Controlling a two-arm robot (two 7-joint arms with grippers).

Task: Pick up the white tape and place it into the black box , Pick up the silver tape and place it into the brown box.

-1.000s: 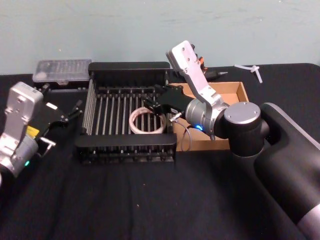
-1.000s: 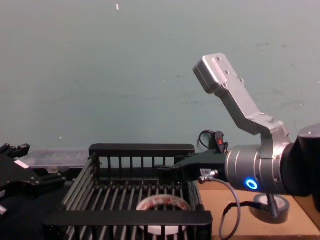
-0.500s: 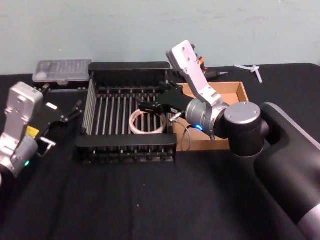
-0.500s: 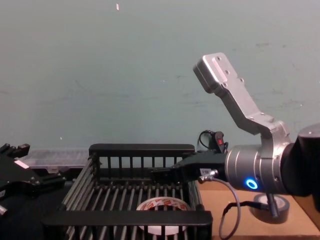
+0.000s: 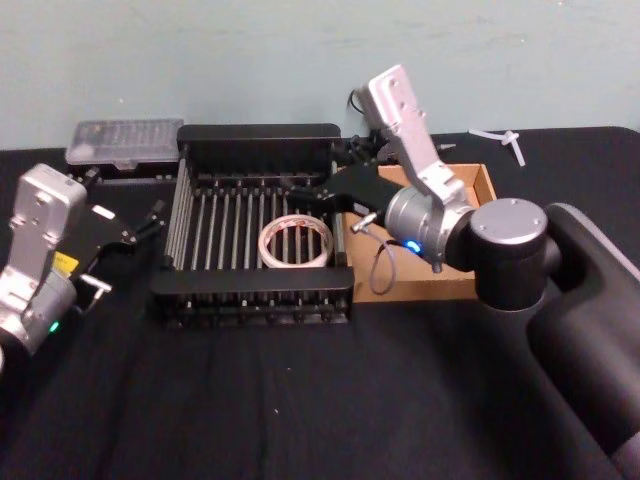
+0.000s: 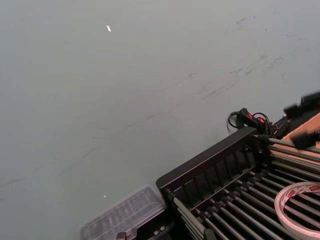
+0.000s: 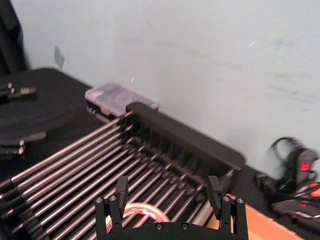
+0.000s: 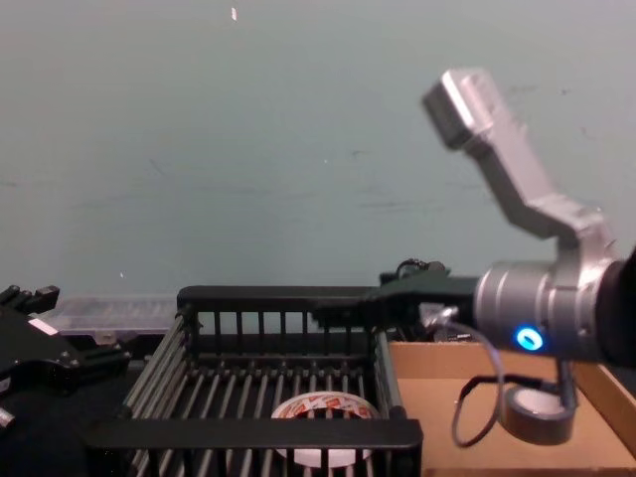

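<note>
While a black cloth-covered counter (image 5: 250,400) carries everything, the biggest object on it is the black plastic crate with slatted sides and bottom, the black box (image 5: 258,136), standing left of centre. Just beside it on the right, touching or nearly touching, sits the shallow brown cardboard tray, the brown box (image 5: 478,180). The robot's right arm reaches across above this tray, and its right tool (image 5: 308,197) hangs over the right edge of the crate, above the bars, holding nothing; in the right wrist view its two black fingers (image 7: 121,189) stand wide apart. The left tool (image 5: 150,222) rests off to the left of the crate, over the counter; its fingers are spread wide. A clear plastic lidded case (image 5: 125,141) lies behind the crate's left corner. The wide, thin ring of white tape (image 5: 294,243) lies flat on the crate's bars, towards the near right. The small thick roll of grey silver tape (image 8: 537,409) lies flat inside the brown tray.
</note>
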